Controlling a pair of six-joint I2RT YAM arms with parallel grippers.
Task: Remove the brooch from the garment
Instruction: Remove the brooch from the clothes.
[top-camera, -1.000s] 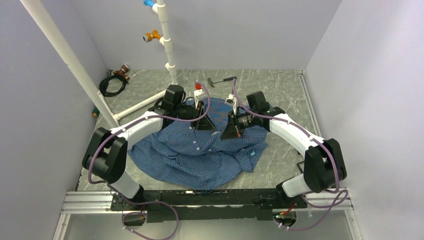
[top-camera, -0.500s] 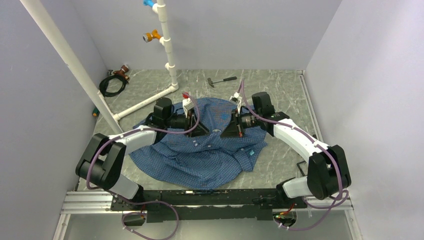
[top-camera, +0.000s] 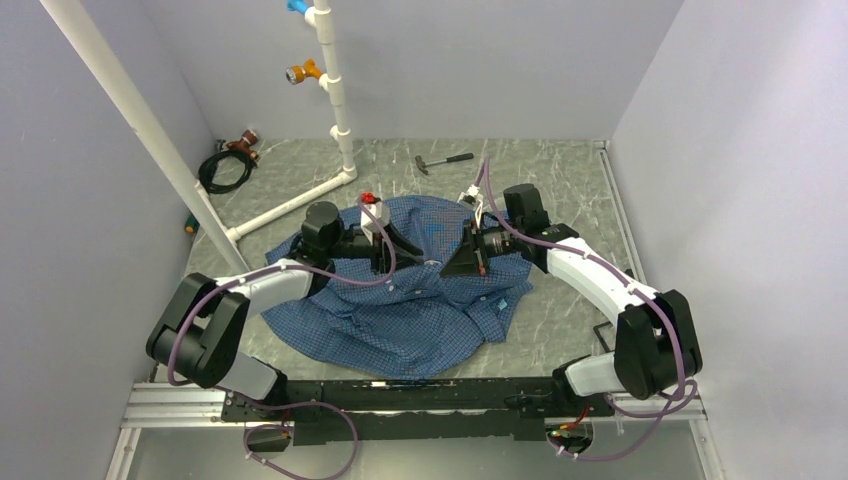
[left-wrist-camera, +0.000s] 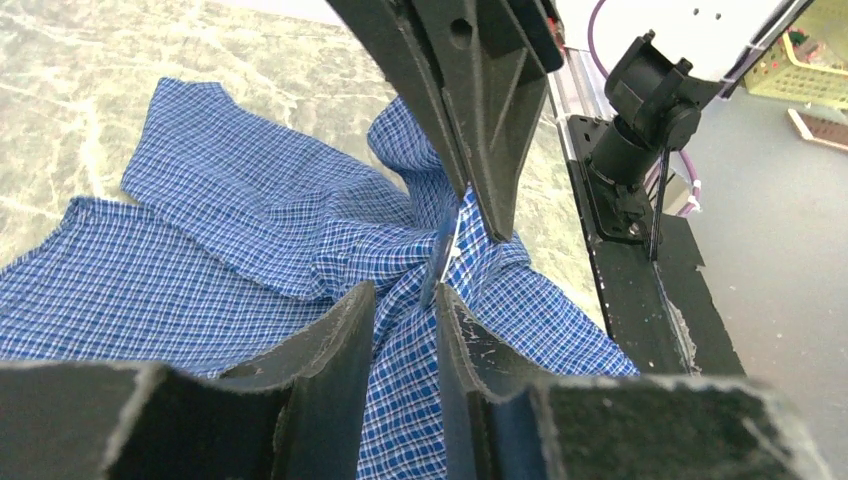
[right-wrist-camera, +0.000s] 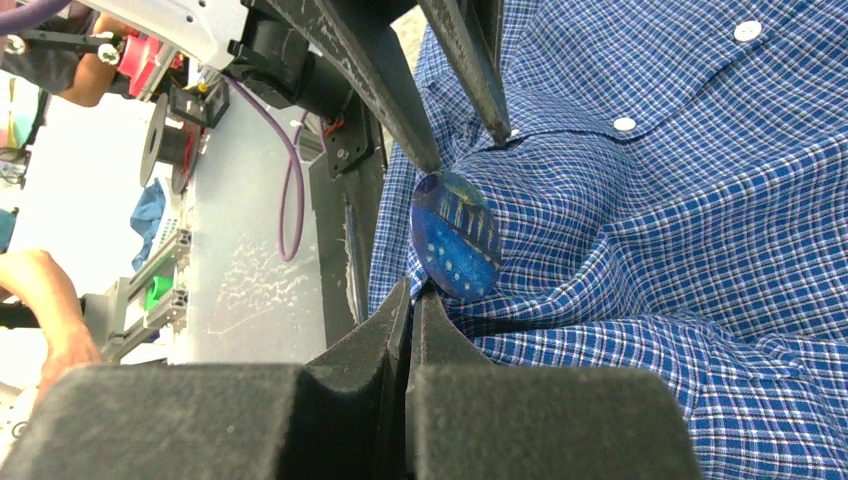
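The blue checked shirt (top-camera: 400, 310) lies spread on the table. The brooch (right-wrist-camera: 455, 235) on it shows as a round dark-blue disc with pale dots, not pink, standing up on a raised fold; the left wrist view shows it edge-on (left-wrist-camera: 443, 258). My right gripper (right-wrist-camera: 413, 292) is shut, pinching the shirt fold right at the disc's lower edge; it also shows in the top view (top-camera: 447, 266). My left gripper (left-wrist-camera: 405, 295) is open, its fingers in the air with nothing between them, tips just short of the brooch. From the right wrist its tips (right-wrist-camera: 466, 150) hang just above the disc.
A white pipe frame (top-camera: 335, 90) stands at the back left, with a black cable coil (top-camera: 225, 165) beside it and a small hammer (top-camera: 445, 160) behind the shirt. The black base rail (top-camera: 400, 395) runs along the near edge. White buttons (right-wrist-camera: 625, 124) dot the shirt.
My left arm has turned its hand but barely moved it, its gripper now level with the fold. My right gripper has stayed pinched at the brooch, shifting only slightly.
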